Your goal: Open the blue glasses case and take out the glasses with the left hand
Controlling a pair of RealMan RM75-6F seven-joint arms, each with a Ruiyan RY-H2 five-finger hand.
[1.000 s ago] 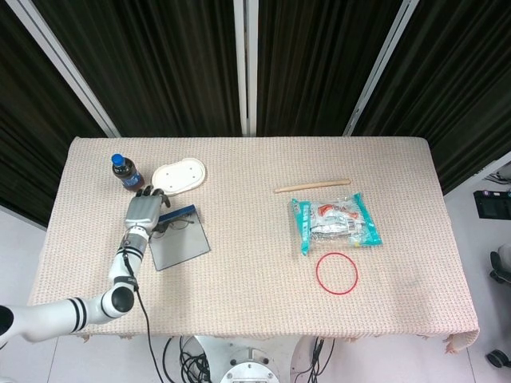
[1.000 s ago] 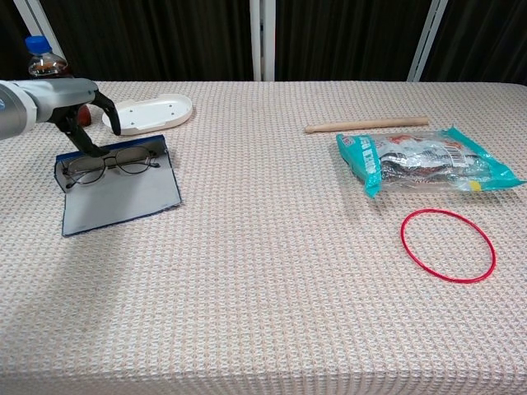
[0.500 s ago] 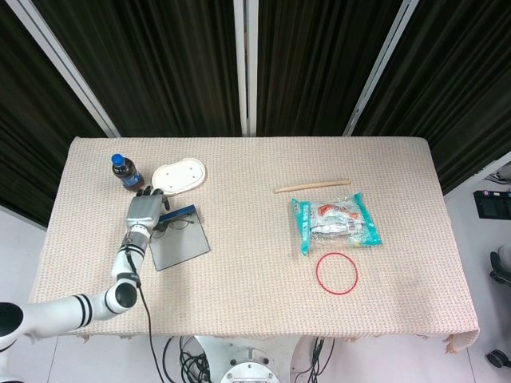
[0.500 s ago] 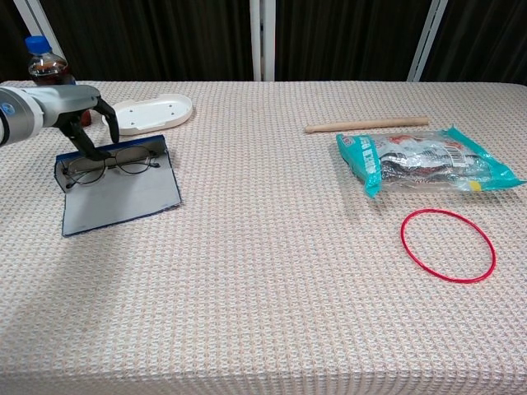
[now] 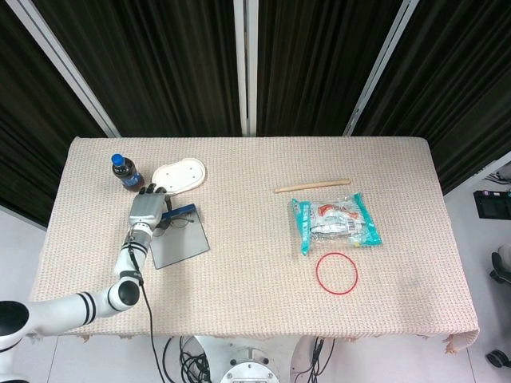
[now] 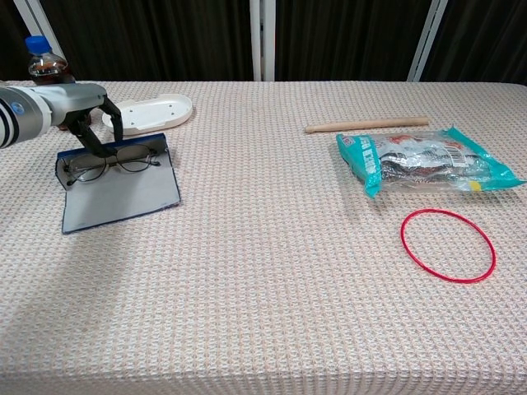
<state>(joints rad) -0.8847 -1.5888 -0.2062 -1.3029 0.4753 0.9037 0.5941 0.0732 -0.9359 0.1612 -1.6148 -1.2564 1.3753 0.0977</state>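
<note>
The left hand [image 6: 78,111] hangs over the far left edge of the open blue glasses case [image 6: 119,193], fingers curled downward with the tips at the middle of the glasses [image 6: 111,162]; whether they pinch the frame or only touch it cannot be told. The glasses lie across the far part of the case, which is spread flat on the surface [image 6: 263,288]. Just behind the hand stand a dark bottle [image 6: 45,62] with a blue cap and a white oval tray [image 6: 152,111]. Well apart to the right lie a wooden stick [image 6: 366,125], a snack packet [image 6: 424,160] and a red ring [image 6: 447,245]. The right hand shows in neither view.
</note>
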